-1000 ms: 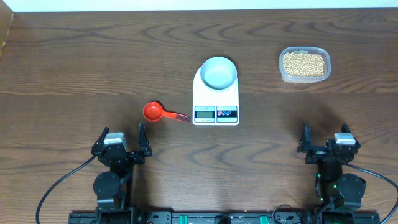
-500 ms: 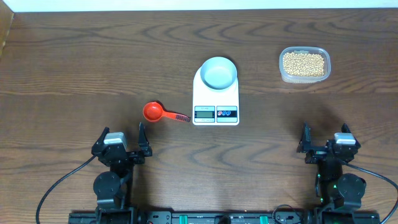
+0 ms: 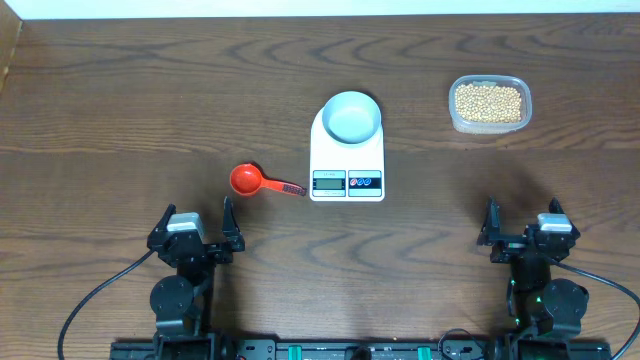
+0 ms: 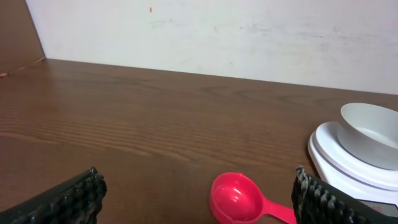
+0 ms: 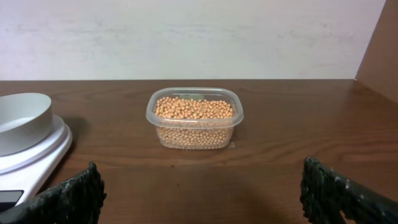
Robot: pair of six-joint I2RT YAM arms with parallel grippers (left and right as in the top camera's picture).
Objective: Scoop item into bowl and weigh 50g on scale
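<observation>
One red scoop [image 3: 246, 179] lies at nine o'clock of the one scale [image 3: 347, 160]. The one bowl [image 3: 351, 116] sits on the scale's twelve o'clock end. One clear tub [image 3: 489, 103] of beans [image 3: 488, 102] stands at two o'clock, well apart. Two claws: the left gripper [image 3: 196, 212] and the right gripper [image 3: 523, 208] both gape wide, holding and touching nothing. Nothing has moved since a second ago.

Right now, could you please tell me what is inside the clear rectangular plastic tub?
Only small round tan-yellow beans show, filling the clear rectangular plastic tub nearly to its rim; whatever lies beneath them is hidden.
</observation>
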